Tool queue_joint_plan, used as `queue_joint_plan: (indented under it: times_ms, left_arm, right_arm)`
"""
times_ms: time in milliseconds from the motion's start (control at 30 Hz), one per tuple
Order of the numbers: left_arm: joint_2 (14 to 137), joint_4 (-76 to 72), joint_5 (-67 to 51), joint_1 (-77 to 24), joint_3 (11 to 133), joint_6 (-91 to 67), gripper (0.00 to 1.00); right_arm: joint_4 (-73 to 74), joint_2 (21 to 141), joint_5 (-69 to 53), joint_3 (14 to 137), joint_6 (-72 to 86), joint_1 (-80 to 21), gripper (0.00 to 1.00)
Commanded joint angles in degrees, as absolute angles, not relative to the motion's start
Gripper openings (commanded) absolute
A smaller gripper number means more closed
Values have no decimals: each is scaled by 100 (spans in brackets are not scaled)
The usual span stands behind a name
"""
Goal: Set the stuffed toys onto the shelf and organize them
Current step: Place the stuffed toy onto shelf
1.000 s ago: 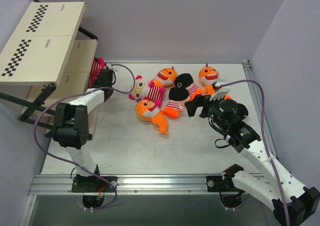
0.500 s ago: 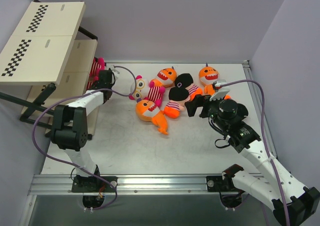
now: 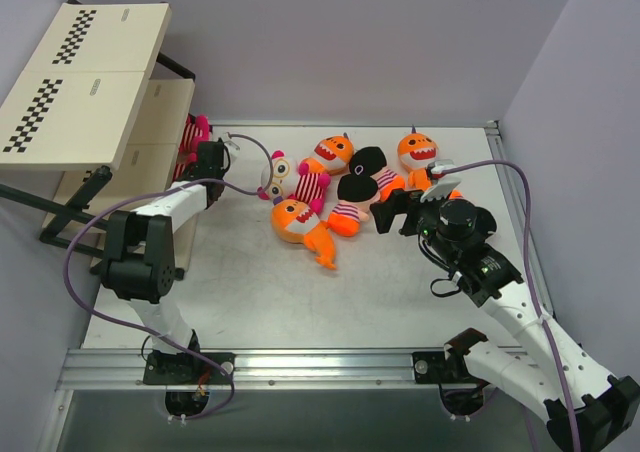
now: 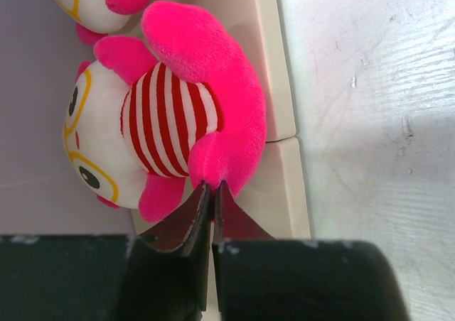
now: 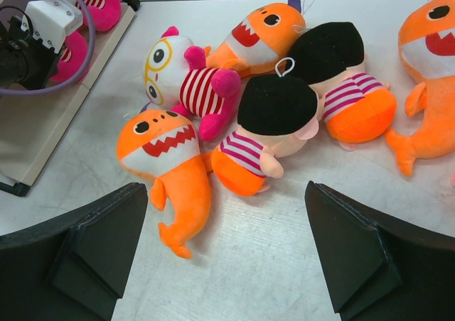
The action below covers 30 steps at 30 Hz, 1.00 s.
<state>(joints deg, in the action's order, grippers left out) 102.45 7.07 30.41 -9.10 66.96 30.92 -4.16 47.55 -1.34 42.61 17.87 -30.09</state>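
Overhead, the shelf (image 3: 85,82) stands at the table's (image 3: 250,302) far-left corner, checkerboard strips (image 3: 35,117) on its top boards; the stuffed toys (image 3: 352,187) cluster near the far edge, bare surface running to the near edge. The right gripper (image 3: 403,210) hovers spread wide beside them. Left wrist: the left gripper (image 4: 212,187) is closed, tips touching a pink striped doll's (image 4: 170,115) foot at the lower board's (image 4: 274,65) edge. Right wrist: sharks (image 5: 167,158) and dolls (image 5: 274,115) lie ahead of the wide-apart fingers (image 5: 92,236).
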Motion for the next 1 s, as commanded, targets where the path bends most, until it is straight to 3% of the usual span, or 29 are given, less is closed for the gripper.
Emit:
queue_joint_plan:
  times_ms: [0, 400, 500, 533, 967]
  left_arm:
    - [9914, 598, 3103, -853, 6645, 3138, 10]
    - [9870, 641, 3138, -835, 6644, 3006, 21]
    - [9870, 650, 3138, -835, 6662, 2927, 29]
    - [9853, 650, 3155, -826, 6680, 2935, 36]
    - [9607, 844, 2919, -870, 6855, 2330, 64]
  right_arm:
    - [-633, 4641, -141, 4236, 1758, -3032, 99]
    - [-642, 4641, -184, 4236, 1775, -3024, 99]
    - [-633, 4641, -185, 4245, 1775, -3032, 99]
    - [-633, 4632, -185, 4236, 1775, -3024, 99]
    - [-606, 4579, -202, 4254, 1767, -3032, 99]
